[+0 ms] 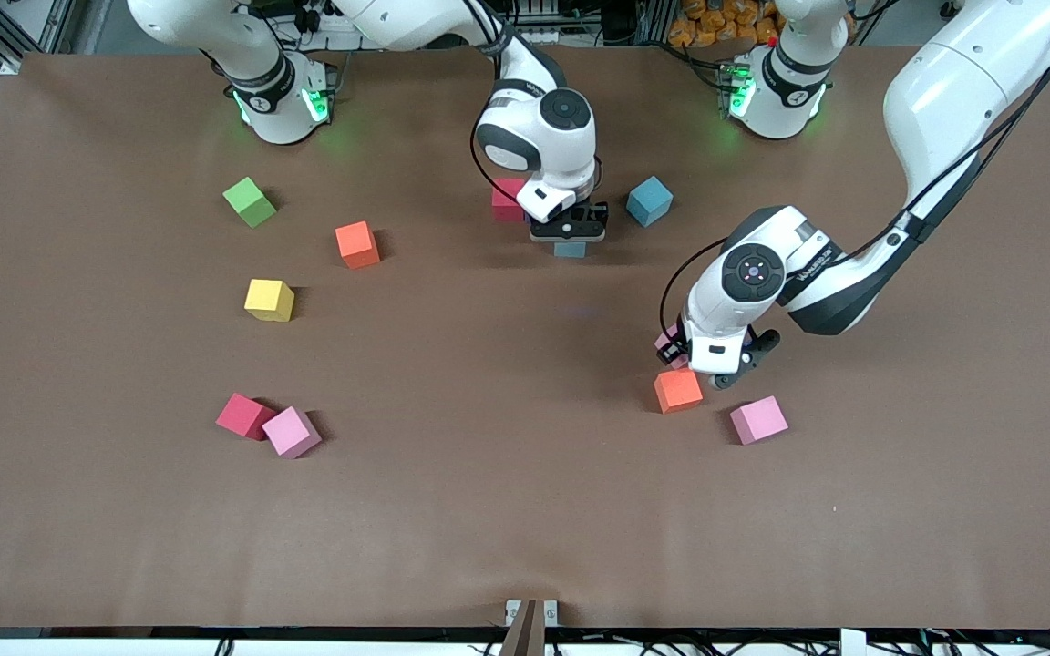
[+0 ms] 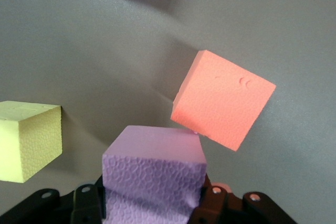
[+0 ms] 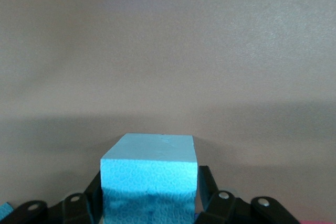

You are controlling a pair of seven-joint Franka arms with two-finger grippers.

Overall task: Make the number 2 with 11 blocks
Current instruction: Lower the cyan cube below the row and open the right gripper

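Purple foam fills my left wrist view: the left gripper [image 1: 727,372] is clamped on a purple block [image 2: 153,174], low over the table [image 1: 525,510] just beside an orange block [image 1: 677,390] that lies a little nearer the front camera. A yellow block [image 2: 27,140] shows close by in that wrist view, though I cannot place it from the front. A pink block [image 1: 758,419] sits near the orange one, toward the left arm's end.

My right gripper [image 1: 569,239] is down near the robots' edge with a light blue block [image 3: 149,174] between its fingers; whether they grip it or have just let go I cannot tell. A red block [image 1: 507,200] and a second blue block [image 1: 649,200] flank it.

I judge the next move turns on the purple block against the orange: the two faces are skewed, not parallel, so the held cube needs a twist before it can sit flush. Loose blocks wait toward the right arm's end: another orange [image 1: 357,244], a yellow [image 1: 269,300], a red [image 1: 244,415] touching a pink [image 1: 292,432]. The green cube [image 1: 250,201] stays out.
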